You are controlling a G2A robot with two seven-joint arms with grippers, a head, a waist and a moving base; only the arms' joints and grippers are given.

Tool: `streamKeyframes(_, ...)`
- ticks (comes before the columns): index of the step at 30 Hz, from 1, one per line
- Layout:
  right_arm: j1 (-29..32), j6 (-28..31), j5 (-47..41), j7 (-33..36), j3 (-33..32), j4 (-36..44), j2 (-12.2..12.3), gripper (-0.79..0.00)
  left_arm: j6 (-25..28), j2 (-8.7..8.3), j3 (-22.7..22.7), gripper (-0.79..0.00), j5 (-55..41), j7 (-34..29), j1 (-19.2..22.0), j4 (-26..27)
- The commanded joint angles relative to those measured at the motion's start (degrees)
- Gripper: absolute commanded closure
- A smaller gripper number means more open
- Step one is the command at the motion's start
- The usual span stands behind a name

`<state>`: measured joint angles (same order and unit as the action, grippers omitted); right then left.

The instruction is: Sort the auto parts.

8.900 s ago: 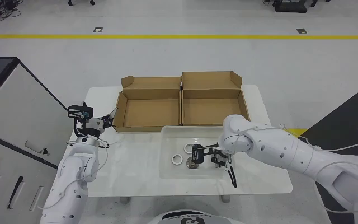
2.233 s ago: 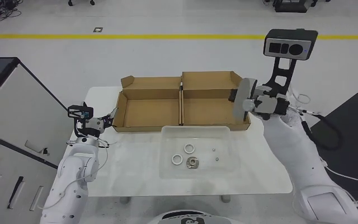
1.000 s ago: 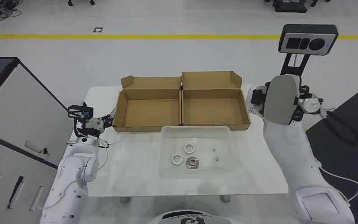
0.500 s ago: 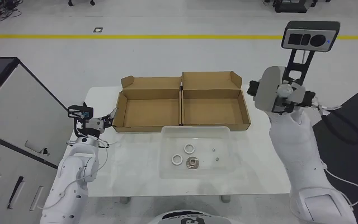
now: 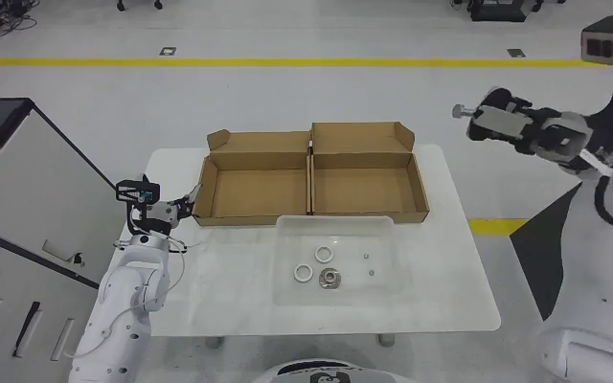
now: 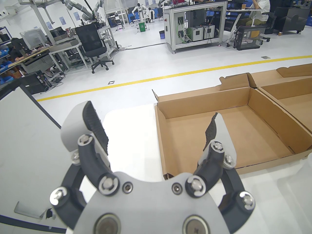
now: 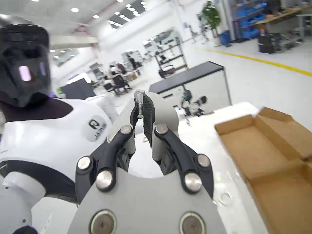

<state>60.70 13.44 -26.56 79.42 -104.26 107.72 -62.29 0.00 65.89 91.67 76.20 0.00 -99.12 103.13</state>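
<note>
Threaded grey metal bolt [image 7: 139, 103] clamped between right gripper [image 7: 142, 104] pads, partly hidden, aloft beyond white table [image 5: 450, 287] corner; indistinct from top view. Left gripper [image 6: 151, 112] spread, empty, beside brown cardboard box [image 6: 219, 135].

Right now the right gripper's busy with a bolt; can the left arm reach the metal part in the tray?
Probably yes: left gripper open and empty, tray uncovered, nothing standing between it and the metal part.

White glossy arms [image 5: 134, 297], black joints; left tool [image 6: 152, 120] and right tool [image 7: 142, 109]: silver plates, black links, round screws, ribbed pads [image 6: 96, 122].
</note>
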Motion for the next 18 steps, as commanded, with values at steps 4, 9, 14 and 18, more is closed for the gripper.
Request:
streamKeyframes(4,-4.8,0.1,17.9,3.9,0.0,-1.8,1.7,0.0,0.0,0.0,0.0,-0.785,0.0,0.0,0.0,0.0)
streamKeyframes(9,-12.5,3.5,30.6,6.9,6.5,-6.5,2.8,0.0,0.0,0.0,0.0,-0.785,0.0,0.0,0.0,0.0)
streamKeyframes(14,-19.4,6.0,41.6,5.4,17.4,-12.3,3.2,0.0,0.0,0.0,0.0,-0.785,0.0,0.0,0.0,0.0)
streamKeyframes(18,-23.2,7.8,46.2,3.6,26.2,-17.6,2.9,0.0,0.0,0.0,0.0,-0.785,0.0,0.0,0.0,0.0)
